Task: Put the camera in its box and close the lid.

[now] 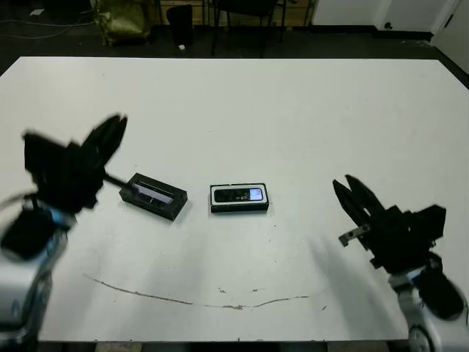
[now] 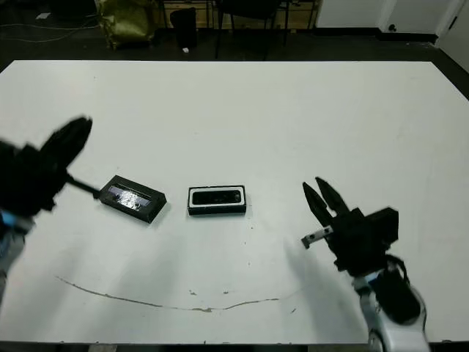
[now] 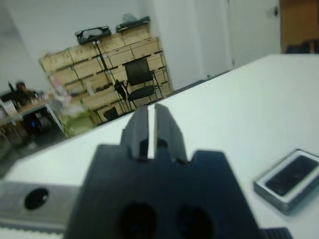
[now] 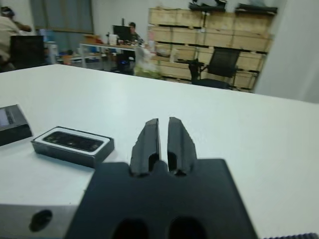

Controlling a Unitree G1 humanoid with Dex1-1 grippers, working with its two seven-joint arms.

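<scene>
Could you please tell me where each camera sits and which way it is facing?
Left and right eye views: on the head, looking down at the table; both grippers show, left gripper, right gripper.
Left wrist view: looks along its near-shut fingers over the box toward a chair.
Right wrist view: along its fingers, past box and lid.
Shared: the box holding the camera.

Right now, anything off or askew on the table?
The lid lies skewed beside the box, not on it. The camera already sits in the box. A thin dark scuff line marks the near table. Nothing damaged.
</scene>
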